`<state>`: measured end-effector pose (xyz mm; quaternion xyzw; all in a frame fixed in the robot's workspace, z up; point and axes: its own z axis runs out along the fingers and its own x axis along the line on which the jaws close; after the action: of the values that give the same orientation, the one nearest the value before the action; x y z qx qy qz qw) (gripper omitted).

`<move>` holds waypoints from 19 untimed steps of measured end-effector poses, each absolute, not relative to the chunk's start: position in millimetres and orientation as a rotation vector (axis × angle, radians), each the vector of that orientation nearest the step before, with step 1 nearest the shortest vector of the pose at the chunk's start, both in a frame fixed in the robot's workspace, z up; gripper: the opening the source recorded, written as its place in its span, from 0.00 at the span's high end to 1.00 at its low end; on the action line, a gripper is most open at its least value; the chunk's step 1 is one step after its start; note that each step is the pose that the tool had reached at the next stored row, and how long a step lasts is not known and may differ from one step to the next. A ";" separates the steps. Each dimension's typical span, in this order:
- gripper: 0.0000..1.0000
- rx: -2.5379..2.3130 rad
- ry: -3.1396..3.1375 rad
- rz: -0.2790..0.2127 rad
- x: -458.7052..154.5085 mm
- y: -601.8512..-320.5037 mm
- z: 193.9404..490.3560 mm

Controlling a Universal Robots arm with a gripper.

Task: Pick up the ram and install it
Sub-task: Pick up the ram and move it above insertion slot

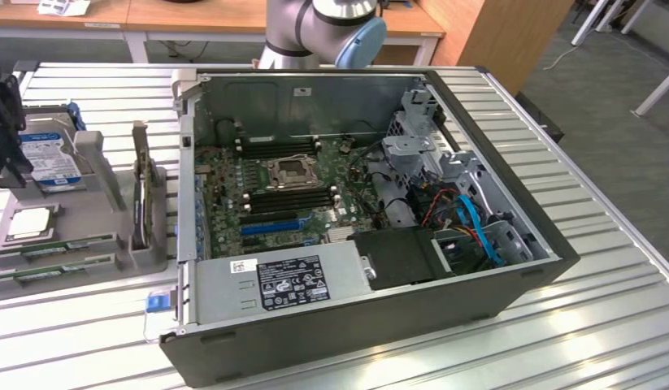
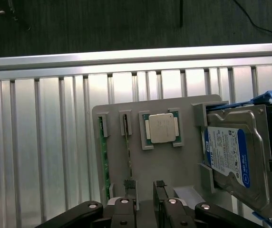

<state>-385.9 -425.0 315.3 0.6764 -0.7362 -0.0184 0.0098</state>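
Pincer [image 2: 145, 190] hangs released, gripping nothing, at the edge of the gray holder [image 2: 169, 161] on the slatted table [image 2: 41, 142]. Green ram [image 2: 103, 156] sits on edge in the holder's outer slot, a second stick [image 2: 126, 142] beside it, then the processor [image 2: 161, 128] and hard drive [image 2: 231, 156].

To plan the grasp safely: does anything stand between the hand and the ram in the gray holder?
Nothing visible does. The open hand hangs over the gray holder, and the ram stands uncovered in its slot there.
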 end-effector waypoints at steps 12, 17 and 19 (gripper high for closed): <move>0.71 2.112 -2.299 -0.058 -385.8 -428.5 315.3; 0.71 2.112 -2.298 -0.058 -385.9 -428.6 315.1; 0.71 2.112 -2.299 -0.058 -385.9 -428.6 315.0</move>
<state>-385.9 -428.6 315.0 0.6764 -0.7362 -0.0184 0.0098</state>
